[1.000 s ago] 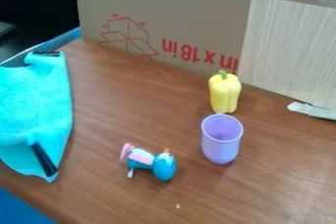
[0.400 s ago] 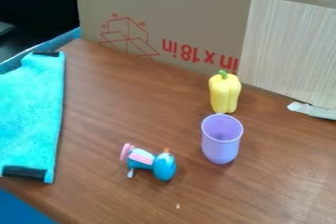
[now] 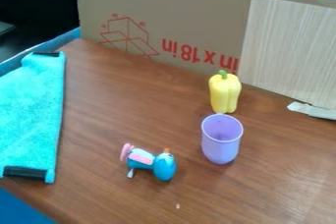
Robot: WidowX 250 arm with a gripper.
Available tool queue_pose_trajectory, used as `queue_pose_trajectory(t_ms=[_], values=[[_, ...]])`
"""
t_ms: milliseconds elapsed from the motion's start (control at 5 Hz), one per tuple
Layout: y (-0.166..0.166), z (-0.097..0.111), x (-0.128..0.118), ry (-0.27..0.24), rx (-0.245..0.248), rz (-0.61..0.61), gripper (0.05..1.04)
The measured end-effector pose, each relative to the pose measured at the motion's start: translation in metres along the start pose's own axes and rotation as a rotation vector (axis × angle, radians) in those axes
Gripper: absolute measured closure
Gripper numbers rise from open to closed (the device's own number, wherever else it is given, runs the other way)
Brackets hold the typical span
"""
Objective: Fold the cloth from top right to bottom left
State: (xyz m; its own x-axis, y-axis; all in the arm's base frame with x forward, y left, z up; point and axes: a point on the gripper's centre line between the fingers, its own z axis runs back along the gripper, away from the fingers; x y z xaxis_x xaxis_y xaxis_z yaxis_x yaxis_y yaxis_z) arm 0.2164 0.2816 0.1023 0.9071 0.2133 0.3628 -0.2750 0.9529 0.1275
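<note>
purple plastic cup: upright on the brown wood-grain table (image 3: 125, 115), the landmark (image 3: 221, 147)
turquoise fabric cloth with black end strips: spread well apart to the cup's left, along the table's edge (image 3: 29, 115)
end effector: cannot tell whether it is apart, together or clamped on something
yellow toy bell pepper with green stem: upright, just behind the cup (image 3: 224, 93)
small blue, white and pink toy: nearer the cup than the cloth is, on the same side (image 3: 164, 166)
brown cardboard panel with red print: standing behind the cup (image 3: 164, 7)
</note>
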Motion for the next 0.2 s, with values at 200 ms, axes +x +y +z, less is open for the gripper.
queue_pose_trajectory(t_ms=[200], values=[[-0.0140,0.0126,0.0147,0.130,-0.013,-0.128,0.080]])
